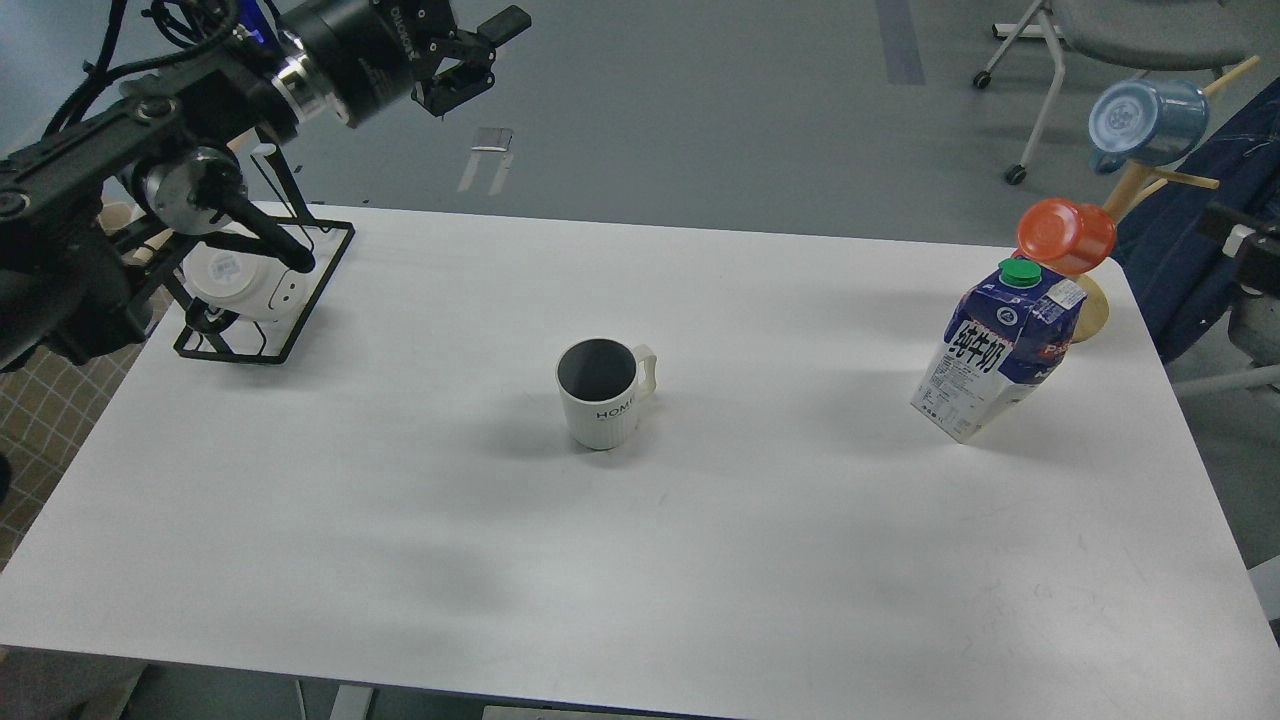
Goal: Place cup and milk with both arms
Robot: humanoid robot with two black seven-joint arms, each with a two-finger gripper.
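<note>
While our left end effector [470, 60] hangs empty at upper left, fingers apart, and our right is partly in view at the right edge, we should clear both arms from the HOME mug [600, 393] mid-counter [300, 520] and milk carton [1000, 350] at right.

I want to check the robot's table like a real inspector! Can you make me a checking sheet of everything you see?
Surface: white table, faint scuffs.
Job's things: cup upright at centre, handle to the right; milk standing at the right side, green cap on.
Clutter: black wire rack holding white cups at far left; wooden mug tree with orange mug and blue mug at far right.
Grippers: left gripper open, raised, holding nothing; right partly in view at the right edge.
Cables: black cables along the left arm.
Surroundings: grey floor, wheeled chair.
</note>
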